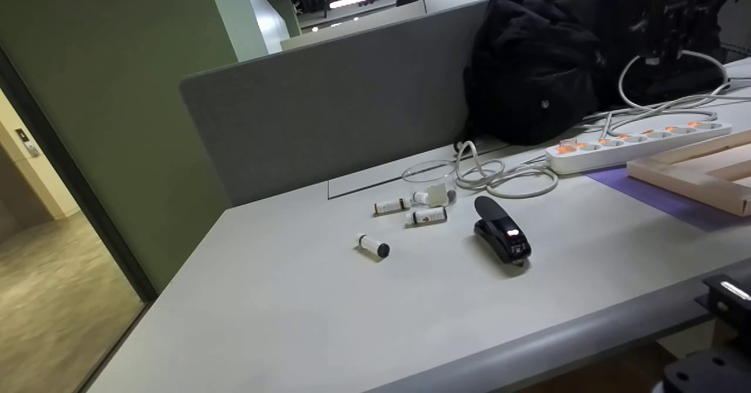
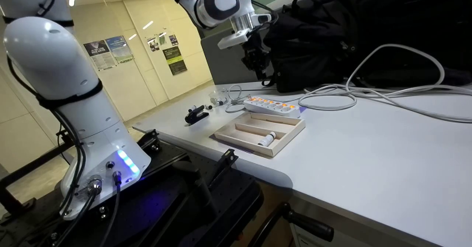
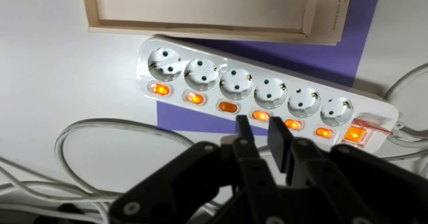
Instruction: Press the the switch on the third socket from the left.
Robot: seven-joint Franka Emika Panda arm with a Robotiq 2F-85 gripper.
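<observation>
A white power strip [image 3: 253, 99] lies on the table in the wrist view. It also shows in both exterior views [image 1: 636, 151] [image 2: 271, 108]. It has a row of round sockets with orange switches. The third socket from the left [image 3: 236, 84] in the wrist view has a darker, unlit switch [image 3: 228, 107]. The other switches glow. A large lit switch [image 3: 355, 134] with a raised clear-red cover sits at the right end. My gripper [image 3: 258, 118] is open with a narrow gap, empty. In an exterior view the gripper [image 2: 261, 73] hangs above the strip, apart from it.
A wooden tray [image 3: 197, 34] borders the strip, on a purple sheet [image 3: 354, 50]. A white bottle [image 2: 267, 139] lies in the tray. Cables [image 3: 110, 125] curl nearby. A black backpack [image 1: 534, 76] stands behind. A black stapler [image 1: 501, 231] and small bottles [image 1: 427, 216] lie further off.
</observation>
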